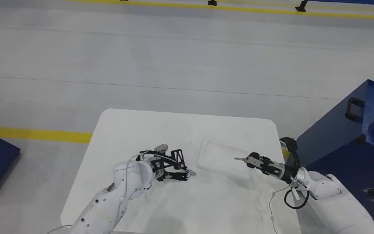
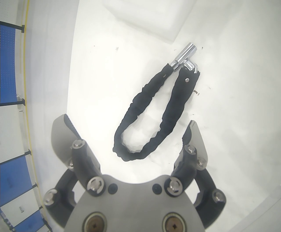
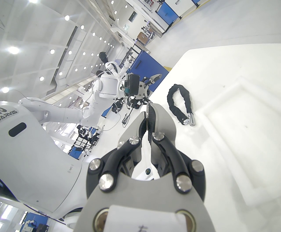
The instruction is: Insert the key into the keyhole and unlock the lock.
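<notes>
Your left gripper (image 2: 127, 119), jaws apart, hovers over the chain lock (image 2: 175, 98); your right gripper (image 1: 252, 159), lower right, clamps the key (image 1: 239, 158).

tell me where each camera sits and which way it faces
Top view: above the arms, facing down at the table; left gripper and right gripper show.
Left wrist view: on that wrist, facing down past its open fingers at the chain lock.
Right wrist view: on that wrist, facing along its shut fingers across the table toward the left gripper.
Shared: both wrist views show chain lock and foam tray.
</notes>
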{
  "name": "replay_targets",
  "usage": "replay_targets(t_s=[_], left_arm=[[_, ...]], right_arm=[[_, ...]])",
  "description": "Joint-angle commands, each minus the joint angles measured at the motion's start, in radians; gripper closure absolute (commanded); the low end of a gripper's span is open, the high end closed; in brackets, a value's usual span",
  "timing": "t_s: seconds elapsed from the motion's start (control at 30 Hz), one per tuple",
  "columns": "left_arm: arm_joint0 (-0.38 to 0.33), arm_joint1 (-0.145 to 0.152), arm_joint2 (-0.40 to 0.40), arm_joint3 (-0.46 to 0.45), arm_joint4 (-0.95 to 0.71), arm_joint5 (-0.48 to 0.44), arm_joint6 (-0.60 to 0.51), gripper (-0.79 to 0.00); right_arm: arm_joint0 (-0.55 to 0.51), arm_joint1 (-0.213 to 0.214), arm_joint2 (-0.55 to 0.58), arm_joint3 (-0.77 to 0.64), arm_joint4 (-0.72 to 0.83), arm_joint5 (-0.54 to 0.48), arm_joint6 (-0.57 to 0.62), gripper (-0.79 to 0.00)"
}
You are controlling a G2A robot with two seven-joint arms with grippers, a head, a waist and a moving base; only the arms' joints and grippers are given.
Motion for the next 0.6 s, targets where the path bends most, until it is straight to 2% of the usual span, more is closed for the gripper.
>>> replay_targets(t_s=[0.0,0.17,0.27,0.4,0.57], left_arm=[[0.000,0.000,0.000,0.000,0.000,0.000,0.000,-0.785],[0.002,-0.001,0.015,0.002,0.016,-0.011,0.020,-0.785],[-0.033,-0.011,0.059,0.008,0.048,-0.004,0.009,-0.785],[-0.107,-0.044,0.157,0.076,0.065,0.007,-0.064,-0.785],[-0.225,-0.102,0.248,0.227,-0.053,-0.008,-0.195,-0.785]], right_arm=[[0.000,0.000,0.000,0.000,0.000,0.000,0.000,0.000],[0.000,0.000,0.000,0.000,0.000,0.000,0.000,0.000],[0.000,0.000,0.000,0.000,0.000,0.000,0.000,0.000],[0.000,0.000,0.000,0.000,0.000,0.000,0.000,0.000],[0.000,0.000,0.000,0.000,0.000,0.000,0.000,0.000]])
